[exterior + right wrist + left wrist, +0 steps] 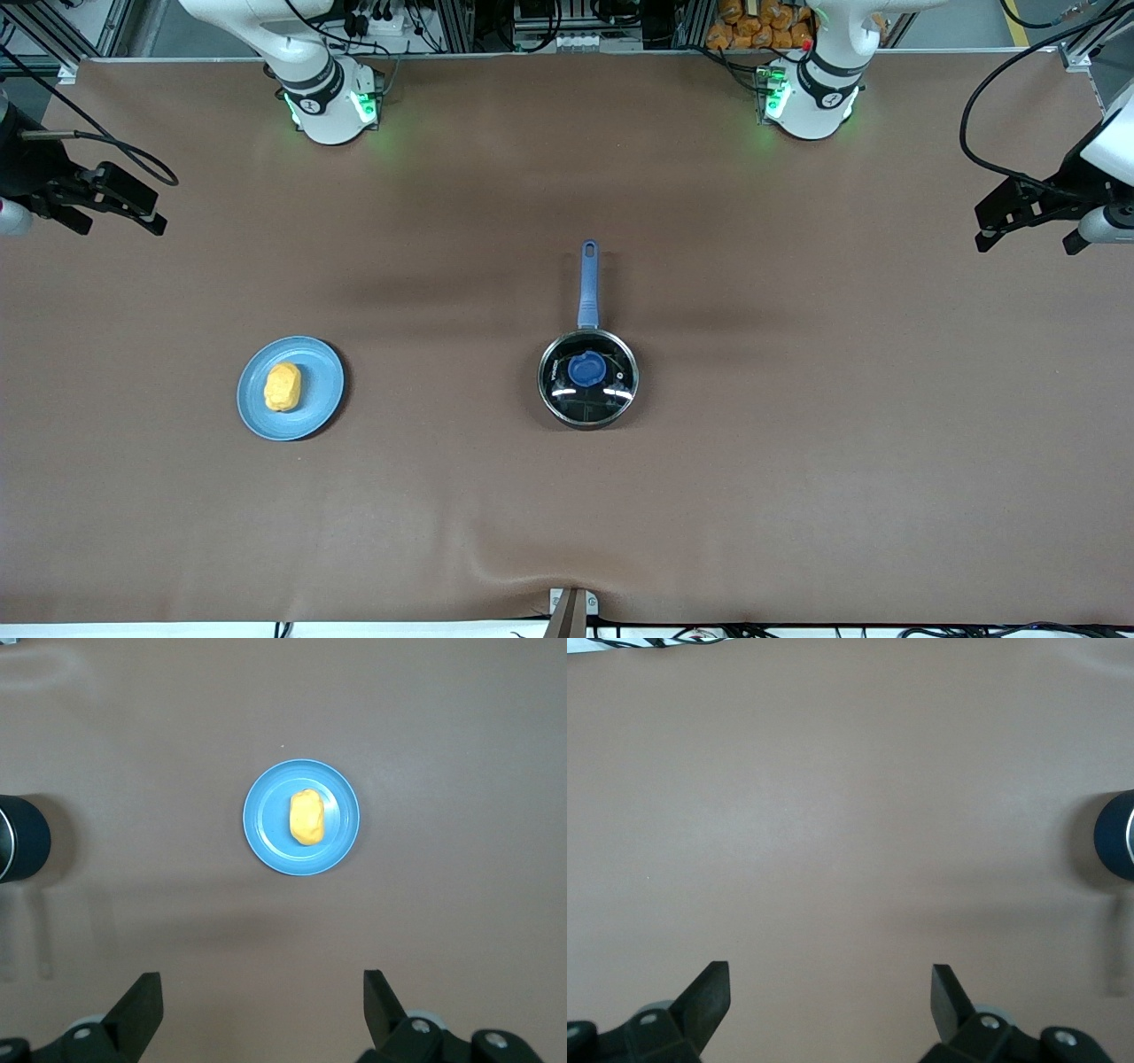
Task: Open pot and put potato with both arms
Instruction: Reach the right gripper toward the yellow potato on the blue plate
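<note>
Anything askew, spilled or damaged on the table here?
Nothing stands out. The lid sits squarely on the pot, and the potato lies whole on the plate. Only a slight ripple in the table cover shows.

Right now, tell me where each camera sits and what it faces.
Front view: high across the table, facing both arm bases; pot, potato on plate.
Left wrist view: on the left arm, looking down; open left gripper, pot edge.
Right wrist view: looking down; open right gripper, potato, plate.
All views share the pot.

Robotics lab: brown-covered table [567, 496]; aluminium framing [461, 22] and cables [992, 115] along its edge; two white arm bases [332, 102] bolted on.
</note>
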Robot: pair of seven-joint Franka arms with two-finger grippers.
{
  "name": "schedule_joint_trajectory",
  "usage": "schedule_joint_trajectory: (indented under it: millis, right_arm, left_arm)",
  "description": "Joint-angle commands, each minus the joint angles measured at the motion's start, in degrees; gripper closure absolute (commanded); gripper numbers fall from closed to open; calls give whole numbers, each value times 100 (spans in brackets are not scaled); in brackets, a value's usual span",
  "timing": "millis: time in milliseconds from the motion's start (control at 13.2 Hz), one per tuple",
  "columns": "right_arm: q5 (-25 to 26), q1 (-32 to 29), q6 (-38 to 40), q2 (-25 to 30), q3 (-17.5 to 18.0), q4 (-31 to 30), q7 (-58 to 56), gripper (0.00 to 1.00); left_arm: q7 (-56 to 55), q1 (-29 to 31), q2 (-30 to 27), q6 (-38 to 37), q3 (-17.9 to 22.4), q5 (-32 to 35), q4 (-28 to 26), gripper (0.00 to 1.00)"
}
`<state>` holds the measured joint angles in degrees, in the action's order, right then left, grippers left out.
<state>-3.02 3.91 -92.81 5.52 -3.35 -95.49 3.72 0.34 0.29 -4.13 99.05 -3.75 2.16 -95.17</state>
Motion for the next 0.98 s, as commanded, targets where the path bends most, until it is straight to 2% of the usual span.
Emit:
schedule_joint_trajectory:
  millis: [0,379,530,909]
  right_arm:
    - [-49,5,-132,169,1,-216,68,0]
    - [-49,5,-246,90,1,-312,68,0]
    - [-49,5,-972,73,10,-855,50,0]
    - [-49,172,-1914,-1067,10,-963,15,0]
  left_arm:
    - [72,50,53,-114,-21,-49,148,0]
    - [-262,50,44,-114,-12,-66,148,0]
    - [-289,59,44,-114,-3,-162,148,0]
    - [-280,190,88,-114,-12,-233,201,0]
